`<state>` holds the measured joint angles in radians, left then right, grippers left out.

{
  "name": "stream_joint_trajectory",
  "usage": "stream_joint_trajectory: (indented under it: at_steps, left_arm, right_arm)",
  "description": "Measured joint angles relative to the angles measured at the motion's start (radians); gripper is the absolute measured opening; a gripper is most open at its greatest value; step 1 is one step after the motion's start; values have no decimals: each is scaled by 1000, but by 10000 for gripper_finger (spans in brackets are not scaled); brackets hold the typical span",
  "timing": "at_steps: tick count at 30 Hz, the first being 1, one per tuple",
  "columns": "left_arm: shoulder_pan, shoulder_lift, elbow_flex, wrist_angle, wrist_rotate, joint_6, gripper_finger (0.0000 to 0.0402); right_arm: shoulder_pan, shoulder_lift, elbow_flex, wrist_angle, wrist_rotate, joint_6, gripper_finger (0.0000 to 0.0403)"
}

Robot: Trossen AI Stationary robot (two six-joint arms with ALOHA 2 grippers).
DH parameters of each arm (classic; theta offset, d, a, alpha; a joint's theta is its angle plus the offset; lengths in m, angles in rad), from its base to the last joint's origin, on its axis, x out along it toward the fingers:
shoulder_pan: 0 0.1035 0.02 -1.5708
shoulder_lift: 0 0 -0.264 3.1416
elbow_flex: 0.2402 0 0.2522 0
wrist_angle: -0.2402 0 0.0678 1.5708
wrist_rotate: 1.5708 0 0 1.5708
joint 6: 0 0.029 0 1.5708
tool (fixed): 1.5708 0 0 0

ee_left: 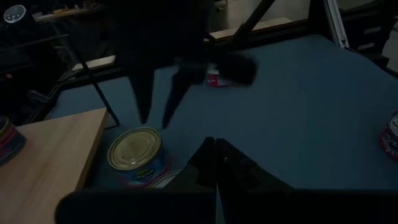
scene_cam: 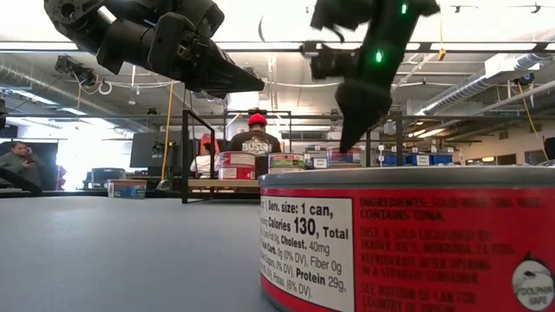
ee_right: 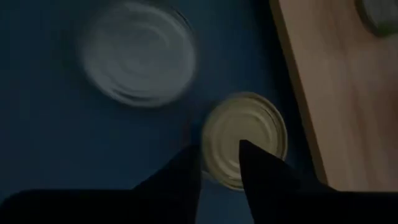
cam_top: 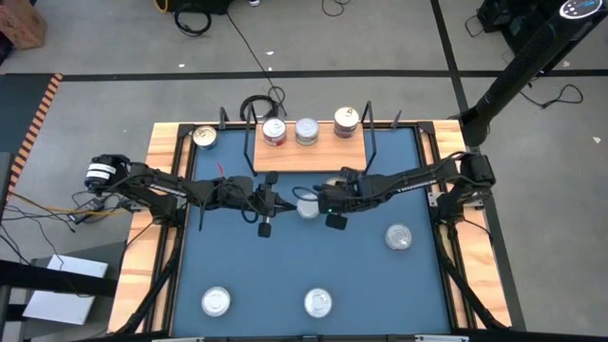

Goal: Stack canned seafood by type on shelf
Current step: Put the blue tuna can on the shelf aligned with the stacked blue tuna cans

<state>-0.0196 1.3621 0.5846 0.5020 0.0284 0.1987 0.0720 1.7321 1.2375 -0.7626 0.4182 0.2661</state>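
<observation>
On the blue table [cam_top: 361,275] the light wooden shelf [cam_top: 309,157] sits toward the far edge, black wire uprights at its ends, and it carries three tins in a row: a red-labelled tin [cam_top: 274,132], a silver-topped tin [cam_top: 306,131] beside it, and a taller stack of tins [cam_top: 347,123] on the right. The remaining canned seafood is scattered — a gold-lidded tin [cam_top: 204,137] on the blue table top at its far left corner, a silver tin [cam_top: 399,237] on the right of the table, and two more at the near edge, one left [cam_top: 217,302] and one centre [cam_top: 317,303]. Both arms meet over the middle of the table, just in front of the shelf. The right tool [ee_right: 219,163] hovers above a gold-lidded tin [ee_right: 244,138] lying just beside the shelf's edge, its two fingers a narrow gap apart and closed on nothing; another silver lid [ee_right: 138,55] lies near it on the table. The left tool [ee_left: 214,163] hangs close by with its fingers pressed together and empty, the same gold tin [ee_left: 135,151] ahead of it next to the shelf's corner. In the low view a red-labelled tin [scene_cam: 408,238] fills the foreground, and a person in a red cap [scene_cam: 255,139] stands beyond the table.
</observation>
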Motion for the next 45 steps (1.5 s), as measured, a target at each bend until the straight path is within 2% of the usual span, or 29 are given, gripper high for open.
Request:
stream_joint_trajectory:
  at_steps: [2, 8, 13, 16, 19, 23, 25, 28, 36, 40, 45]
  left_arm:
    - [-1, 0, 0, -1, 0, -1, 5]
    - [-2, 0, 0, 1, 0, -2, 5]
    - [-2, 0, 0, 2, -1, -28, 5]
    - [-2, 4, 0, 4, -1, -36, 5]
    - [-2, 5, -1, 1, -1, -35, 5]
    - [-2, 5, -1, 7, -1, -49, 5]
    - [-2, 7, -1, 12, -1, -52, 5]
    - [-2, 52, -1, 63, 0, -74, 5]
    - [-4, 344, 5, 436, 105, -182, 5]
    - [-18, 445, 43, 459, 108, -211, 5]
    - [-61, 512, 104, 451, 105, -206, 5]
  right_arm:
    - [-22, 1, -38, 29, 5, -5, 104]
    - [-84, 0, -155, 120, -19, -42, 11]
    - [-93, -7, -204, 180, -100, -35, 21]
    - [-55, -13, -205, 173, -146, -14, 13]
    - [-12, -28, -207, 171, -235, 23, 6]
    - [48, -40, -207, 173, -365, 100, 16]
    - [84, -39, -205, 175, -395, 118, 20]
    - [134, -36, -190, 166, -393, 132, 24]
    - [244, -32, -120, 99, -298, 179, 32]
    - [264, -32, -121, -34, -223, 237, 20]
    - [274, -32, -123, -124, -198, 266, 5]
